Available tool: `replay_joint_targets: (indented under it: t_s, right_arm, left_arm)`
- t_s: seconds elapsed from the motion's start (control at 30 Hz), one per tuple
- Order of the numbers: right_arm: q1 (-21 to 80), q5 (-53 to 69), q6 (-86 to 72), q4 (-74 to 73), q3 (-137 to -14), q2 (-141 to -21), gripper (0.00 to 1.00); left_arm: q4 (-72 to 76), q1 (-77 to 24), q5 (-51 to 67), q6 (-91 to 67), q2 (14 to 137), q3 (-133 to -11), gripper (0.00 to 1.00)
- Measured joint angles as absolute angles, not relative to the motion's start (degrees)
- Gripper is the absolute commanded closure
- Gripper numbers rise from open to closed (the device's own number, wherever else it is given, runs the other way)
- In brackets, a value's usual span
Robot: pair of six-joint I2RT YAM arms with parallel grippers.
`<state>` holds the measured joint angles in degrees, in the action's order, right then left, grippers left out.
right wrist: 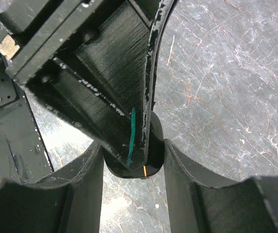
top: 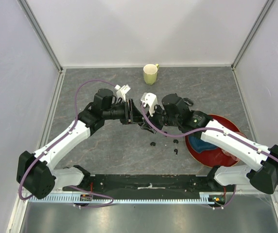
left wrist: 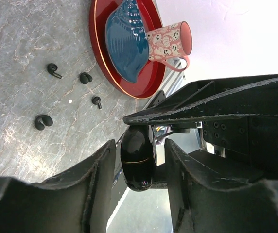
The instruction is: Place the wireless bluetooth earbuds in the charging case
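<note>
Glossy black oval charging case [left wrist: 138, 165], apparently unopened, hangs over the grey stone-patterned worktop [left wrist: 22, 43] gripped by right pincer [right wrist: 133, 150], while four tiny black hooked earbuds [left wrist: 54, 70] lie loose, none inserted.

The left gripper [top: 137, 115] and the right gripper [top: 147, 121] meet tip to tip in the middle. Tiny black earbuds [top: 176, 141] lie on the gray table [top: 114, 150] just below them. A yellow-green mug [top: 150, 74] stands near the top. A red plate [top: 222, 122] sits at lower right.
</note>
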<state>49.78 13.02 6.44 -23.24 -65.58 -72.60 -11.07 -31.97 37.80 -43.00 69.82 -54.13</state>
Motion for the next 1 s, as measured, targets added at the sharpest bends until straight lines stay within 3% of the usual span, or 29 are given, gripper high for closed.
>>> replay_joint_targets:
  t_s: [0.13, 0.23, 0.43, 0.57, 0.67, 0.87, 0.9, 0.97, 1.0]
  right_arm:
    - [49.8, 12.2, 6.4, -22.5, -65.0, -72.6, 0.93]
    - [49.9, 11.7, 6.4, -21.9, -64.5, -72.6, 0.93]
    - [49.9, 11.5, 6.4, -21.3, -63.8, -72.6, 0.93]
    - [50.0, 11.1, 6.4, -20.9, -63.5, -72.6, 0.91]
    - [50.0, 10.9, 6.3, -20.6, -63.1, -72.6, 0.89]
    - [50.0, 10.4, 5.5, -20.0, -62.8, -72.3, 0.56]
    - [50.0, 10.3, 5.3, -19.7, -62.5, -72.1, 0.39]
    - [50.0, 10.2, 4.7, -19.1, -62.1, -71.8, 0.32]
    - [50.0, 10.1, 4.4, -18.9, -61.9, -71.6, 0.22]
  left_arm:
    - [-11.6, -32.0, 37.9, -42.8, 70.1, -54.2, 0.45]
    - [-12.0, -32.0, 37.9, -42.8, 70.4, -54.2, 0.51]
    - [-12.5, -31.9, 38.1, -42.6, 70.7, -54.2, 0.70]
    - [-12.4, -31.9, 38.2, -42.6, 71.0, -54.2, 0.98]
    - [-12.4, -31.8, 38.5, -42.6, 71.4, -54.2, 0.98]
    - [-11.6, -31.6, 39.3, -42.5, 71.6, -54.2, 0.98]
    - [-11.5, -31.6, 39.3, -42.5, 71.6, -54.2, 0.98]
    - [-11.4, -31.6, 39.2, -42.5, 71.6, -54.2, 0.98]
    - [-11.2, -31.6, 39.1, -42.4, 71.5, -54.2, 0.98]
